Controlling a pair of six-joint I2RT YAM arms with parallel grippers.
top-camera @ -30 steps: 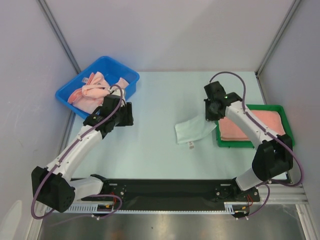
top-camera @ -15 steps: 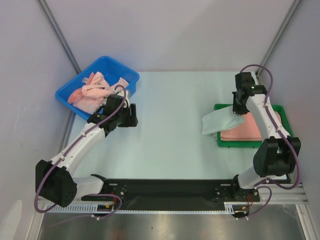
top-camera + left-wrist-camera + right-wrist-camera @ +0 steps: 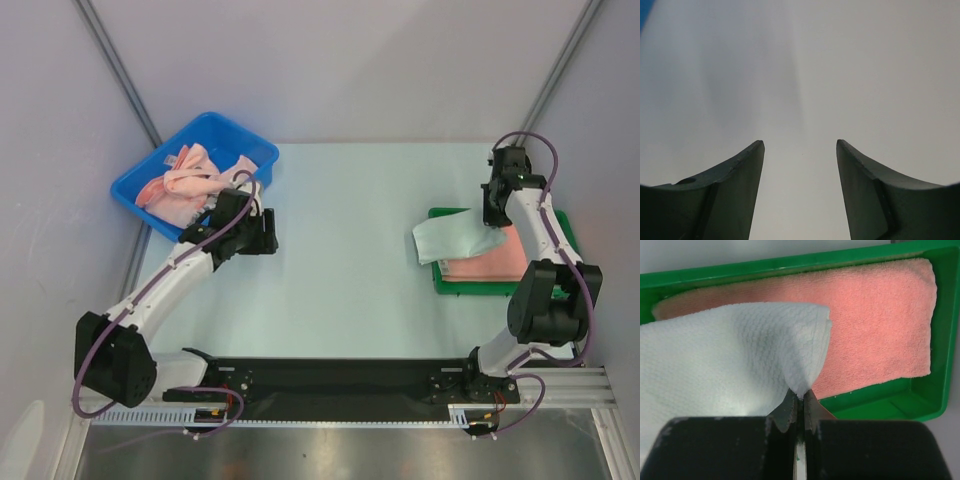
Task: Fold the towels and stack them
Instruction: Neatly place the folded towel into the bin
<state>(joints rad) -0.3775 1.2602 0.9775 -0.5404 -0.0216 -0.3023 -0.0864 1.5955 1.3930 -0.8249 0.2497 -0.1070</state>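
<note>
Corner of the white towel (image 3: 725, 360) pinched tight in the clenched right gripper (image 3: 800, 399), above the green tray (image 3: 441, 283) at the right edge of the table (image 3: 340, 260). Cloth draped over the tray's left rim and partly over the folded pink towel (image 3: 875, 315) lying inside. Left gripper (image 3: 800, 150) spread wide, nothing between its fingers, hovering over the table just beside the blue bin (image 3: 218, 130) at the far left corner. Crumpled pink towels (image 3: 188, 180) heaped in that bin.

Far L of table (image 3: 350, 220): bin (image 3: 225, 135) w/ crumpled towels (image 3: 190, 178) in it. R side: tray (image 3: 470, 289) w/ folded towel (image 3: 495, 267) inside. Second towel (image 3: 452, 241) sits over it, overhanging tray's L edge.
</note>
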